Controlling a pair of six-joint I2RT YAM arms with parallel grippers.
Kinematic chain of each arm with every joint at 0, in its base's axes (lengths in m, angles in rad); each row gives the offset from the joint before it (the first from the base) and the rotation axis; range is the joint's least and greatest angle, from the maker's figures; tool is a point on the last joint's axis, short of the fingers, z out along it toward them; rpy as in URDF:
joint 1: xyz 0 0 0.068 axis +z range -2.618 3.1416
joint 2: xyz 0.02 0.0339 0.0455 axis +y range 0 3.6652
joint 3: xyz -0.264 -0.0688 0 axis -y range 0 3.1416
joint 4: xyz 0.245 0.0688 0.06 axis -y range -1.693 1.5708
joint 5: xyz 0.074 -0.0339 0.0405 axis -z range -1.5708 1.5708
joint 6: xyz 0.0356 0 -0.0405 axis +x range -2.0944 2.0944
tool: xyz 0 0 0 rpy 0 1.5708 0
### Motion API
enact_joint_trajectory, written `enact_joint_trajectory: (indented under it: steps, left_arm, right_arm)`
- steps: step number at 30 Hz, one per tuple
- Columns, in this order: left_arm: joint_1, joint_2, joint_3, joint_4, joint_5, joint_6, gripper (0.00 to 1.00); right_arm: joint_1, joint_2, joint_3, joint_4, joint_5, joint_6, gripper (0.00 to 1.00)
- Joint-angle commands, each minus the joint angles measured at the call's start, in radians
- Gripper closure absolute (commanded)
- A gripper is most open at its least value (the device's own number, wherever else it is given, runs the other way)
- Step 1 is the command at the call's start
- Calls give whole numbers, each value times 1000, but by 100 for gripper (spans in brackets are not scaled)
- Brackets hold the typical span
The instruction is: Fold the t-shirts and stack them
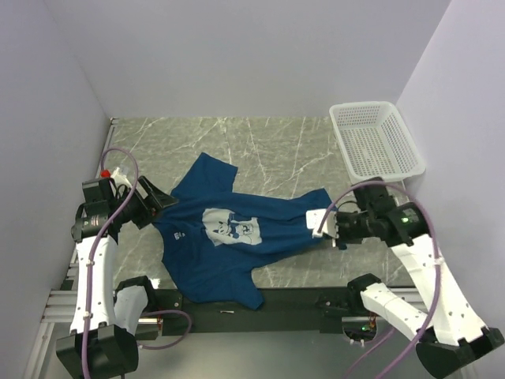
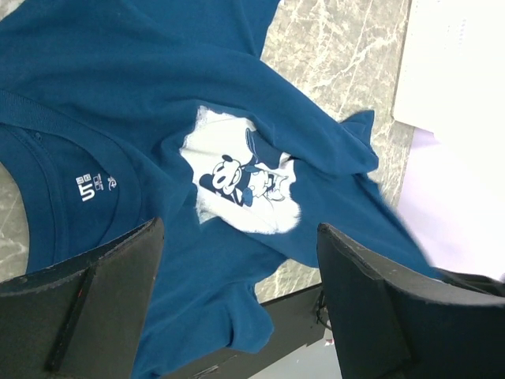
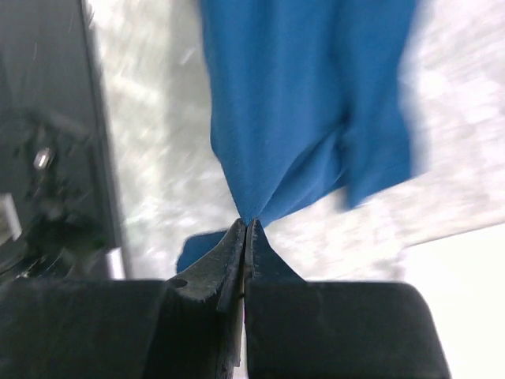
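Nearest the arm bases, one lobe of the dark blue t-shirt drapes over the near edge of the bench onto the dark rail. The rest lies spread but rumpled across the middle of the marbled top, with the collar toward the left. The cartoon print faces up, partly creased under a fold.

The right gripper has its jaws pressed together on a thin pinch of cloth at the shirt's right end. The fabric fans away from that pinch in taut pleats. That suggests a light, limp knit that gathers to a point wherever it is nipped and keeps no shape of its own. It will likely sag and swing when lifted, and a one-point hold bunches it rather than flattening it.

The left gripper hovers by the collar with its jaws wide apart, holding nothing. The sound holds look to be paired ones: two hem corners, or both shoulders beside the collar seam, where doubled stitching gives more to bite.

Farther back one sleeve lies flat. The white mesh basket sits in the far right corner, well apart.
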Motion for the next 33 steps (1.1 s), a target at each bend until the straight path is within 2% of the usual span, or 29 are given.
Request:
enact_joint_trajectory:
  steps: [1, 4, 7, 8, 9, 12, 14, 17, 18, 20, 21, 23, 26, 33]
  left_arm:
    - [-1, 10, 46, 16, 18, 3, 16]
    - [0, 19, 40, 35, 25, -8, 16]
    - [-2, 24, 40, 39, 25, -8, 16]
    - [-2, 24, 40, 41, 24, -8, 16]
    - [0, 24, 38, 41, 19, -6, 16]
    - [-2, 33, 38, 42, 19, 2, 16]
    - [-1, 39, 34, 47, 21, 2, 16]
    - [-1, 49, 35, 53, 24, 2, 16]
    - [0, 50, 35, 53, 25, 2, 16]
    - [0, 49, 34, 50, 25, 3, 16]
    - [0, 46, 32, 50, 24, 5, 16]
    - [0, 41, 22, 50, 24, 6, 16]
    - [-2, 30, 0, 53, 28, 8, 16]
    - [-1, 23, -61, 76, 41, 9, 16]
  right_arm:
    - [2, -17, 209, -124, -159, 48, 100]
    - [25, 10, 274, -126, -170, 90, 98]
    - [48, -10, 198, -124, -135, 69, 62]
    - [48, -19, 177, -123, -91, 61, 41]
    - [48, -33, 161, -120, -72, 59, 35]
    - [45, -82, 124, -39, -35, 108, 33]
    - [33, -85, 51, 128, 7, 228, 30]
    - [-34, 31, -41, 317, 38, 343, 30]
    - [-67, 137, -49, 366, 14, 384, 31]
    - [-140, 265, -26, 478, 14, 493, 37]
    - [-157, 393, -9, 505, 12, 521, 41]
    - [-167, 514, 49, 534, 11, 544, 47]
    - [-144, 721, 106, 537, 23, 525, 48]
    - [-122, 919, 196, 572, 90, 556, 46]
